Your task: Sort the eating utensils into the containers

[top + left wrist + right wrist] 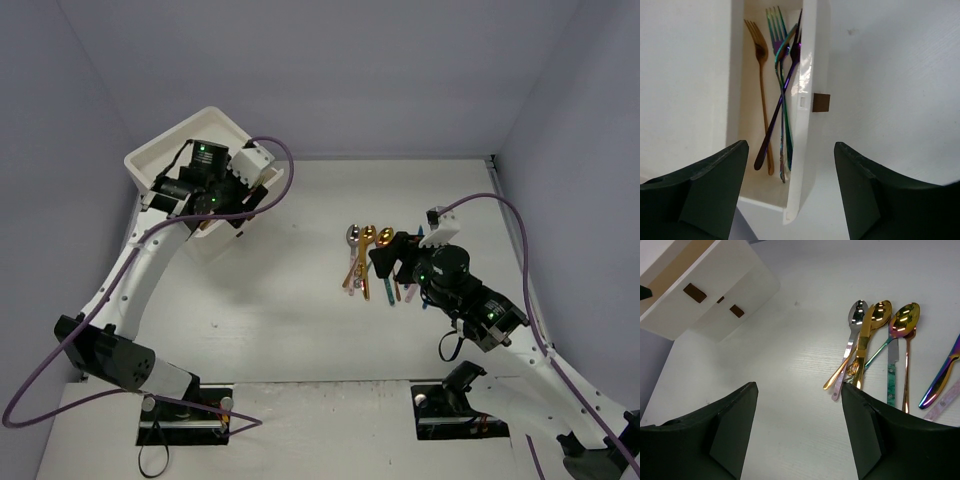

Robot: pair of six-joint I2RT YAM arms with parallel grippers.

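Several forks lie in an open white bin: a gold fork and crossed purple and teal forks. My left gripper hangs open over that bin's edge, holding nothing. On the table lie the other utensils: a silver spoon, two gold spoons, a gold knife, a teal-handled knife and a purple-blue piece. My right gripper is open and empty, above the utensils.
Small brown square patches mark the white bins' outer sides; one patch shows beside the forks. Grey walls close in the white table at the back and sides. Purple cables loop off both arms.
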